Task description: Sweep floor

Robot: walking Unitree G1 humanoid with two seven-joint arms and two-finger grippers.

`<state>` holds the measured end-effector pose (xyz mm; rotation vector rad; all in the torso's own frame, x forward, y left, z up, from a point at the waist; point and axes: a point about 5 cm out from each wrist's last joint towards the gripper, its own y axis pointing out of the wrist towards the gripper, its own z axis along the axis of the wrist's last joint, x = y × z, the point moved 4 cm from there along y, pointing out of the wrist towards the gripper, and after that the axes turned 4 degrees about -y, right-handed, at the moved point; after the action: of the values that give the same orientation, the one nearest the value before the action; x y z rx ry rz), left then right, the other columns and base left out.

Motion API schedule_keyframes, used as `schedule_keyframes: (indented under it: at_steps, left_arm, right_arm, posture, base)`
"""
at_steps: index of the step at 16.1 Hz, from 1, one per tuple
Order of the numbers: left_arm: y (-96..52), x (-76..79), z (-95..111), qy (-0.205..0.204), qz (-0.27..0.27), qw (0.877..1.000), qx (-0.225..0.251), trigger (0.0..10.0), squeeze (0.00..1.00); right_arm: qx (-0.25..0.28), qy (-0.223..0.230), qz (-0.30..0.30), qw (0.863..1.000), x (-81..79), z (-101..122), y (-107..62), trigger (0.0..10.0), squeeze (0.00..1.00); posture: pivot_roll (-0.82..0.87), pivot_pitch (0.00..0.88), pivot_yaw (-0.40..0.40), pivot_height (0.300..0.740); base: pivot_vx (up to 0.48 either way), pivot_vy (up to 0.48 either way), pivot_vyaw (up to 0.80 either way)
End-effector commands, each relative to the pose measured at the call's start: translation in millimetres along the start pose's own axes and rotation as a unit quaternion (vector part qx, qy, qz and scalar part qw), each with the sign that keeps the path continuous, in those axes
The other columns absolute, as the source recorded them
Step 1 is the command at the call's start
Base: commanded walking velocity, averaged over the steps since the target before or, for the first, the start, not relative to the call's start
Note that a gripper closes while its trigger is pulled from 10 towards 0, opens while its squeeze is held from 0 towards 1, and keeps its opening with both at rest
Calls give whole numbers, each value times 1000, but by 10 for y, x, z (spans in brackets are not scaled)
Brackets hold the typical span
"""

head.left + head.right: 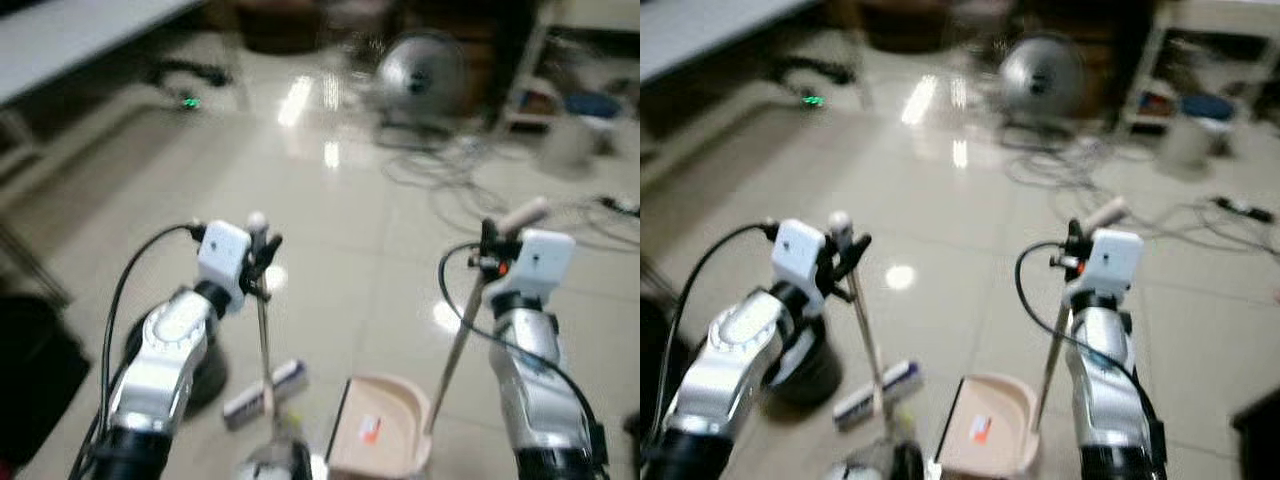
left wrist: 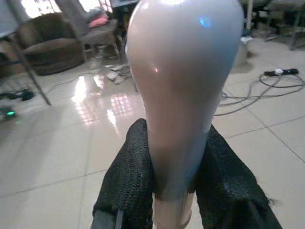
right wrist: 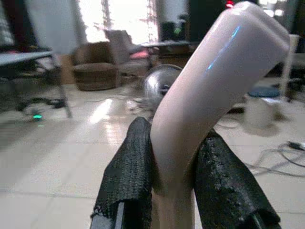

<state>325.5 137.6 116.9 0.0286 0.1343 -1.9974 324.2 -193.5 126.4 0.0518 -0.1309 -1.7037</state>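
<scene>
A wide, glossy tiled floor (image 1: 340,210) stretches ahead of the humanoid, reflecting window light, with a round fan (image 1: 420,75) and a tangle of cables (image 1: 450,165) lying well beyond it and a pale table (image 1: 70,35) at the far left. Close in front of the robot, a beige dustpan (image 1: 385,425) rests on the tiles with its mouth turned toward a short broom head (image 1: 265,392) lying just beside it. The left gripper (image 1: 262,258) is clamped around the rounded top of the broom handle (image 2: 183,86); the left wrist view shows both black fingers (image 2: 126,183) pressed against the pale pink grip. The right gripper (image 1: 490,252) is likewise closed on the dustpan handle (image 3: 214,86), a slim stick that leans up from the pan and ends in an angled pink grip.

Judged from this scene, the sweeping is somewhere in its working stretch: both tools are in hand and broom and pan have been brought together on the floor, yet most of the room appears unvisited. The pictures are too soft to tell whether dust lies on the tiles; something small and orange (image 1: 370,430) sits in the pan, though whether it is swept debris or a label cannot be told.
</scene>
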Motion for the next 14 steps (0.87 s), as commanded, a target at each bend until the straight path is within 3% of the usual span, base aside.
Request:
schedule_keyframes:
  at_steps: [1,3,14]
  left_arm:
    - [28,-12,164,14,-1,1000,25,10000,0]
    - [34,-19,176,15,-1,1000,27,10000,0]
    - [117,-61,254,31,6,999,35,10000,0]
  right_arm:
    - [21,0,3,1000,9,127,38,10000,0]
    - [26,-2,4,1000,12,163,49,10000,0]
    - [21,2,3,1000,-19,136,9,10000,0]
  posture:
    - [44,0,35,740]
    - [44,0,34,740]
    - [43,7,42,740]
  base:
    - [-296,0,0]
    - [-281,0,0]
    - [0,28,0]
